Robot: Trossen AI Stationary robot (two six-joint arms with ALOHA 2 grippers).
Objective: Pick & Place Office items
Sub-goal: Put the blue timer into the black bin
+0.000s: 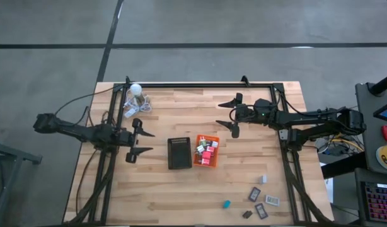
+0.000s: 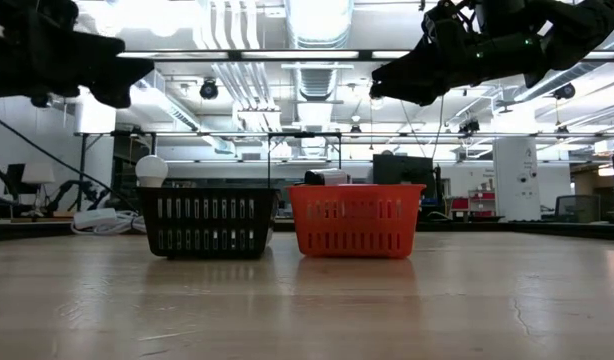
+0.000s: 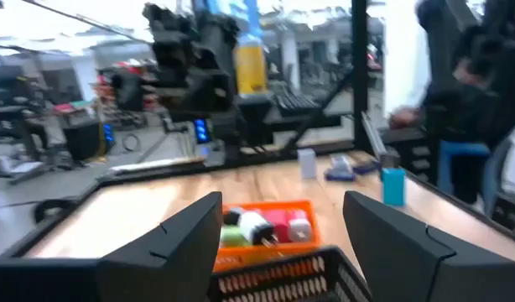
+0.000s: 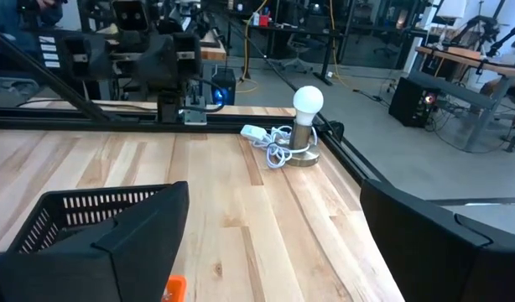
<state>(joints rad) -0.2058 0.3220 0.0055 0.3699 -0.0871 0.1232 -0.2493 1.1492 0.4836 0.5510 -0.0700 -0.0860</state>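
Observation:
An orange tray (image 1: 206,151) in the middle of the table holds several small office items, red, pink, green and white (image 3: 266,226). A black tray (image 1: 179,152) stands beside it on its left. More office items lie loose near the table's near right corner: flat dark rectangles (image 1: 261,210), a grey block (image 1: 263,179) and a teal block (image 1: 226,203). My left gripper (image 1: 138,140) hangs open at the left, level, pointing toward the trays. My right gripper (image 1: 232,116) hangs open at the far right, above the table, with nothing between its fingers.
A white light bulb in a lamp base with a coiled white cable (image 1: 136,99) sits at the far left corner. A black frame rail (image 1: 200,84) runs along the far edge and down both sides. Bare wood lies between the trays and the near edge.

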